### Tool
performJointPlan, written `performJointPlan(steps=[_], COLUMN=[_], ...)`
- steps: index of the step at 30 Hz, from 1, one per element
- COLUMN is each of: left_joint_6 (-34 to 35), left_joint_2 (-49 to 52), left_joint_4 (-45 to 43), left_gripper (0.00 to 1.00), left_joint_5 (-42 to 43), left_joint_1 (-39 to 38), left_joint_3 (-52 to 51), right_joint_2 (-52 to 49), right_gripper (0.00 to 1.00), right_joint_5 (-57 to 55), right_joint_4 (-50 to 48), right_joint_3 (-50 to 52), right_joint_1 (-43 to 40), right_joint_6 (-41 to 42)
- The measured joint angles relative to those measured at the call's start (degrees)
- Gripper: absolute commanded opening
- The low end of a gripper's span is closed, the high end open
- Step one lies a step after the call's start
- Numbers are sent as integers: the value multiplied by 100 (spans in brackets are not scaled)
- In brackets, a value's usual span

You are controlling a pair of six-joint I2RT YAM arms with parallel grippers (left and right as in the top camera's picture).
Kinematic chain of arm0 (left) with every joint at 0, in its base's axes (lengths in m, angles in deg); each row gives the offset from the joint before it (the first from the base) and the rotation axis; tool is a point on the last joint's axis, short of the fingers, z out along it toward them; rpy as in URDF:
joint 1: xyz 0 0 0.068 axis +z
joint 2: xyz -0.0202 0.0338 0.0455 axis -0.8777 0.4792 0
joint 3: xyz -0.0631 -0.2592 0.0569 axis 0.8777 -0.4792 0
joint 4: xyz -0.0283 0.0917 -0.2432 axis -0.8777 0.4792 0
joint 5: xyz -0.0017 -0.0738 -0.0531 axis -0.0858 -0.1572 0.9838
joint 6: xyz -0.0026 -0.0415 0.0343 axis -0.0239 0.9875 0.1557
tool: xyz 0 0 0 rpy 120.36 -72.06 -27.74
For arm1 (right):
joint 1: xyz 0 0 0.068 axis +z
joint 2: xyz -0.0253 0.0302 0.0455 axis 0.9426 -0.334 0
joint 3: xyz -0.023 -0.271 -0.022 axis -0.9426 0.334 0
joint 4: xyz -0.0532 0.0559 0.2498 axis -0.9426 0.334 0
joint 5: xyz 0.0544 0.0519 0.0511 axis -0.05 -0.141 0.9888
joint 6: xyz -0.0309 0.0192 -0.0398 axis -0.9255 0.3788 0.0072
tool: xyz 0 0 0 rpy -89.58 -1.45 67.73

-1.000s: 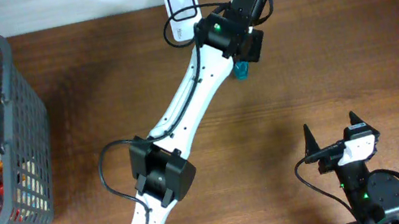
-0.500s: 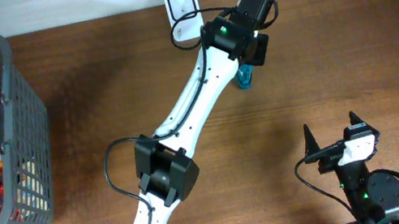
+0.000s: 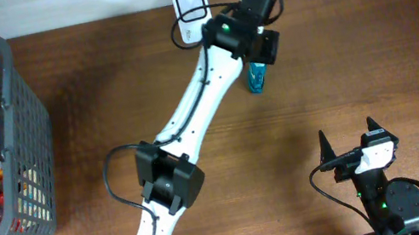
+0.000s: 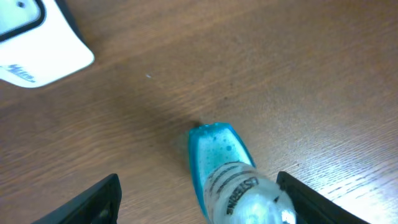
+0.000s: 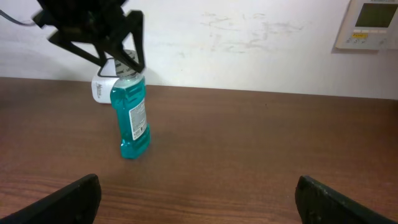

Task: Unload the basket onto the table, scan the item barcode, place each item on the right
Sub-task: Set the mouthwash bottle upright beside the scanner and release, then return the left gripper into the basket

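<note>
A teal mouthwash bottle [image 3: 258, 79] stands upright on the wooden table near the back, just right of the white barcode scanner [image 3: 191, 4]. My left gripper [image 3: 259, 51] hovers directly over the bottle's top, open. In the left wrist view the bottle [image 4: 224, 174] rises between the spread fingers of the gripper [image 4: 199, 191], its clear cap close to the right finger. The right wrist view shows the bottle [image 5: 132, 118] resting on the table by itself, under the left gripper [image 5: 121, 59]. My right gripper [image 3: 347, 135] is open and empty at the front right.
A grey mesh basket [image 3: 9, 62] with packaged goods stands at the left edge. The scanner [image 4: 37, 50] lies at the table's back edge against the wall. A thermostat [image 5: 372, 22] hangs on the wall. Bare wood lies between the bottle and the right gripper [image 5: 198, 202].
The left gripper's jaws have spread apart and let go of the bottle, which now stands on the table. The right arm has not moved.
</note>
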Motion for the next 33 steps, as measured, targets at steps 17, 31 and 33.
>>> performJointPlan(steps=[17,31,33], left_joint_6=[-28,-66,-70], left_joint_2=[-2946,-3480,-3480], left_joint_4=[1019,1943,1958], left_gripper=[79,92,99], left_joint_5=[1805,1749,1668], left_joint_1=[1539,4496,4935], left_joint_3=[221,221,221], right_joint_2=[0,0,0], right_gripper=[98,98,98], right_joint_5=[0,0,0], right_joint_4=[0,0,0], right_joint_3=[0,0,0], right_joint_1=[0,0,0], right_joint_6=[7,2,0])
